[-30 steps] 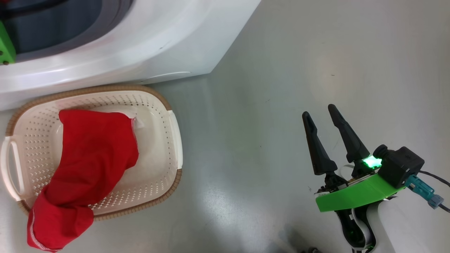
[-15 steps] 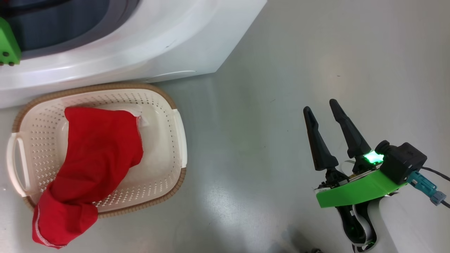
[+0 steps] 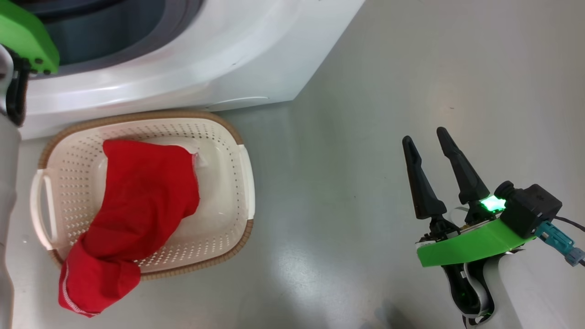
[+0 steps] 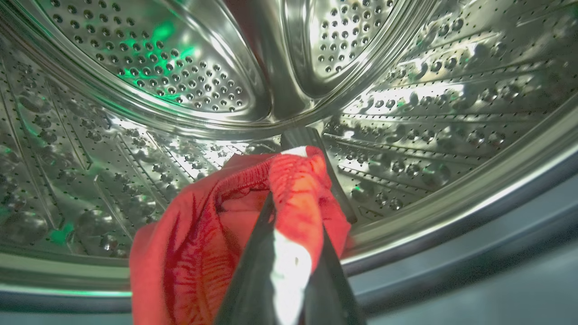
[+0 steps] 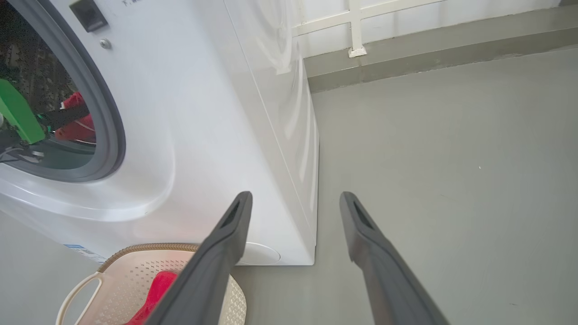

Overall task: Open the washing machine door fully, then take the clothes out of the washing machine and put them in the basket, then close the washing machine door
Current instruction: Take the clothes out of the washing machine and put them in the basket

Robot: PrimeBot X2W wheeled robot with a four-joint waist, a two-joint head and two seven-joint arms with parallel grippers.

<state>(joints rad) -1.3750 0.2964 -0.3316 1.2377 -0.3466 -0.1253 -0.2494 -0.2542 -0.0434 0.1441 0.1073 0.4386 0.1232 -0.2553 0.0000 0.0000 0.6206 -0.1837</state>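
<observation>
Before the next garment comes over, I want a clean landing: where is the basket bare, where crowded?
Bare: the basket's right half, between the red clothes and the right handle, plus a narrower strip by the left handle. The floor toward the right gripper is open too. Crowded: middle to front-left corner, where the fabric spills over the rim.

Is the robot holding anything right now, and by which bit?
Yes. Inside the drum, the left gripper pinches a red garment between its fingers, at a bunched fold near its white trim. The right gripper is open and holds nothing.
</observation>
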